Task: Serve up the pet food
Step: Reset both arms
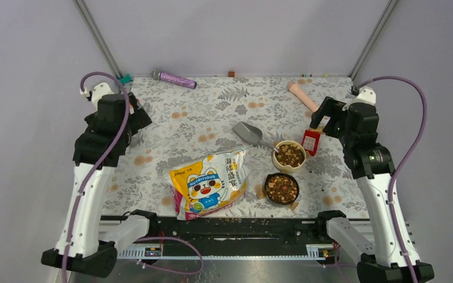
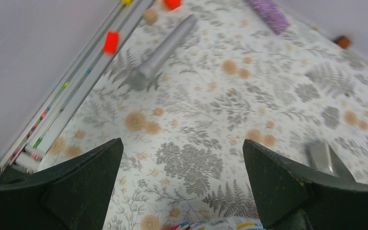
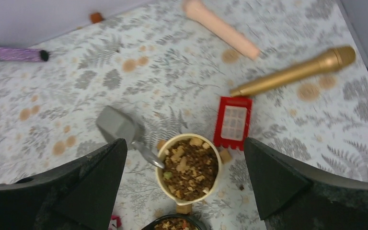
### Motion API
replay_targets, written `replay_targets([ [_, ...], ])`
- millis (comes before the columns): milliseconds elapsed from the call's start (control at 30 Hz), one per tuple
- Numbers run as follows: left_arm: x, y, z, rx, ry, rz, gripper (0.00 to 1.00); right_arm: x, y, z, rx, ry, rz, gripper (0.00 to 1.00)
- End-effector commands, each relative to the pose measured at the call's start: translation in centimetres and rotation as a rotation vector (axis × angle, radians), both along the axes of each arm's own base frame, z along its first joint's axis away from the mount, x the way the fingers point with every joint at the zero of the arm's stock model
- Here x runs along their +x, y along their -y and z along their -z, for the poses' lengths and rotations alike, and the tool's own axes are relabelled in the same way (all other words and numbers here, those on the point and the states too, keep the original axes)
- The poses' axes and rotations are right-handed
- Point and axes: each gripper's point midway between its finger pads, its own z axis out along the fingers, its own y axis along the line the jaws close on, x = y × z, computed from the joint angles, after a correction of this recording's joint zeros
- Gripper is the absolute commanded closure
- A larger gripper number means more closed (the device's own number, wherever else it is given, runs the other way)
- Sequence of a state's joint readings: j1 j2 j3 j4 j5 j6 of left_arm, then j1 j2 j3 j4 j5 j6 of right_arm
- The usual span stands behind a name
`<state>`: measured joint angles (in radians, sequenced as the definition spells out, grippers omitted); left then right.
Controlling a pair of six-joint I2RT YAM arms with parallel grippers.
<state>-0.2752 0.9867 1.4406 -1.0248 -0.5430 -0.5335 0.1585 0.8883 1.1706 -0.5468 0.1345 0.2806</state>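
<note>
The pet food [image 3: 191,167] is a brown and tan kibble heap in a cream bowl [image 3: 160,177]; more of it fills a black bowl [image 1: 282,188] just in front. A grey scoop [image 1: 248,133] lies on the table with its handle resting on the cream bowl's rim. A yellow and white pet food bag [image 1: 209,183] lies flat at the near middle. My right gripper [image 3: 184,140] hangs open above the cream bowl, holding nothing. My left gripper [image 2: 182,141] is open over bare tablecloth at the far left, with the bag's top edge [image 2: 220,224] just below it.
A red card [image 3: 233,122] lies right of the cream bowl. A gold microphone [image 3: 292,72] and a beige cylinder [image 3: 220,28] lie at the far right, a purple microphone [image 1: 174,78] at the back edge, a grey microphone [image 2: 163,50] near the left rail.
</note>
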Motion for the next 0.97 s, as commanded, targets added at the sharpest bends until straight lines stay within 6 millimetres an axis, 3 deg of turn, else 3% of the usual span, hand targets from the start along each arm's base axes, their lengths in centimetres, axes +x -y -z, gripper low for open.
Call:
replay_targets([
  [0,0.5,-2.4,3.3,-0.118,-0.077,-0.106,0.01,0.1,3.0,4.9,0.075,-0.125,0.174,0.0],
  [133,1.1,-3.3,5.5,-0.171,-0.023,-0.111,0.01,-2.3,6.0,10.2,-0.005,-0.262,0.335,0.01],
  [200,0.9,-3.6,6.0,-0.194,-0.011,-0.109,0.01,-3.0,7.2,11.4,-0.035,-0.266,0.399,0.0],
  [933,0.4,-2.8,5.3,-0.201,0.068,-0.039,0.01,-4.9,8.1,8.7,-0.017,-0.043,0.426,0.01],
])
